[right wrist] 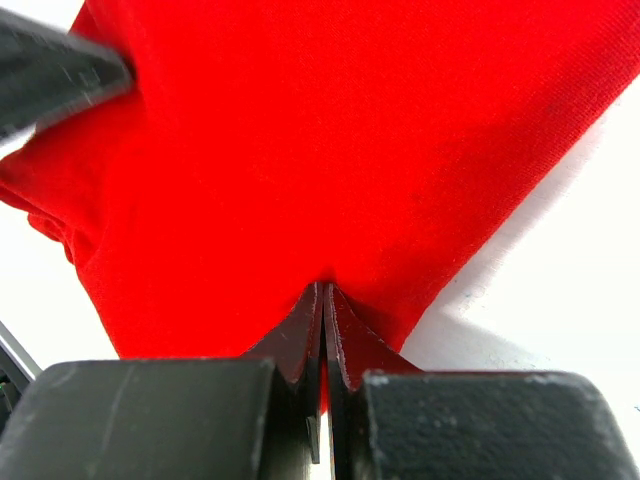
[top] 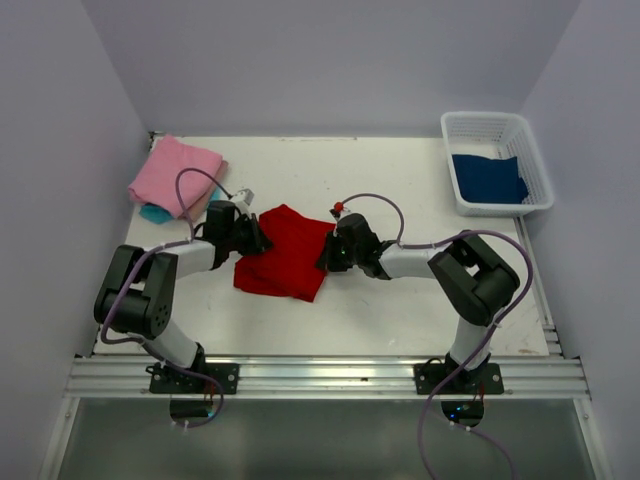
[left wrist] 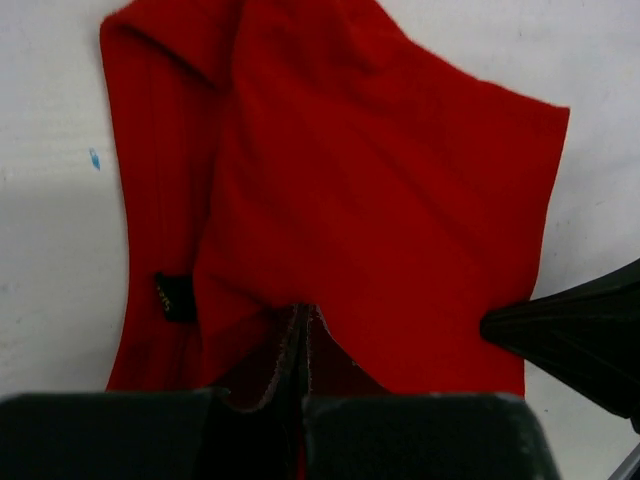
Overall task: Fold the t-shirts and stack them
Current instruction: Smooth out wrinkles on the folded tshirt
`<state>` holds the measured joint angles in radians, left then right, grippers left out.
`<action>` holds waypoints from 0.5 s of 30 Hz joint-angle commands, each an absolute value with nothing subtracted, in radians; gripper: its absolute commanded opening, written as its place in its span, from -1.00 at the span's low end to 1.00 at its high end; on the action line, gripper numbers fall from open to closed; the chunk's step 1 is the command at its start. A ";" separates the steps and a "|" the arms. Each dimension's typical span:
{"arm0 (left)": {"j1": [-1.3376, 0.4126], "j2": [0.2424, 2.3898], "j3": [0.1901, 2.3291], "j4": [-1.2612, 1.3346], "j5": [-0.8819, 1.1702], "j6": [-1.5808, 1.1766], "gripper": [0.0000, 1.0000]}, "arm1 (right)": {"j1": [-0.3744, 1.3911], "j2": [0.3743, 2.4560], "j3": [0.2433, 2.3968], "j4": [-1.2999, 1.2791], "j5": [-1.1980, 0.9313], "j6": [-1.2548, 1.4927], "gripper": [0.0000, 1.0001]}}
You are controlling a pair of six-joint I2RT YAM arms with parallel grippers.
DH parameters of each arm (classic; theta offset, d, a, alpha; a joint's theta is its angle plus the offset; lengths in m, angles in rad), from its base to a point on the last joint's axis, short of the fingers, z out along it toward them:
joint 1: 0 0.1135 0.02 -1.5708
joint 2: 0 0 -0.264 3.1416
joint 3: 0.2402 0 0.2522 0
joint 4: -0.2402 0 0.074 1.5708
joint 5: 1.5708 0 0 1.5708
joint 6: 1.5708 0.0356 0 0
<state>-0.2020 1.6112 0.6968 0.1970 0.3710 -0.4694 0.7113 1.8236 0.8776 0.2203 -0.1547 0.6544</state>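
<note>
A bright red t-shirt [top: 288, 250] lies partly folded in the middle of the table, between the two arms. My left gripper [top: 253, 236] is shut on its left edge; in the left wrist view the red t-shirt [left wrist: 380, 200] spreads away from the pinched fingertips [left wrist: 300, 325]. My right gripper [top: 326, 252] is shut on the right edge, and the right wrist view shows the red t-shirt [right wrist: 330, 150] pinched at the fingertips [right wrist: 323, 300]. A folded pink t-shirt [top: 175, 173] tops a pile at the back left, with a turquoise t-shirt [top: 153, 212] under it. A dark blue t-shirt [top: 488, 178] lies in the basket.
A white mesh basket [top: 478, 125] stands at the back right corner. The table's near edge is a metal rail [top: 320, 378] where both arm bases are bolted. Walls close in the table on the left, back and right.
</note>
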 commanded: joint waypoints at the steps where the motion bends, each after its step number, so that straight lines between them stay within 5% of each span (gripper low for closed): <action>1: -0.204 1.580 0.669 0.181 0.416 -0.436 -1.00 | 0.707 1.901 0.818 -0.071 -0.084 0.603 -1.00; 15: -0.203 1.425 0.693 -0.169 -0.086 -0.462 -1.00 | 0.709 1.899 0.844 -0.097 -0.066 0.597 -1.00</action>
<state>-0.2050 1.4929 0.6701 -0.0746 0.0681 -0.4530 0.7113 1.8259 0.8902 0.2001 -0.1543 0.6537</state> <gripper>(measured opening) 0.005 0.007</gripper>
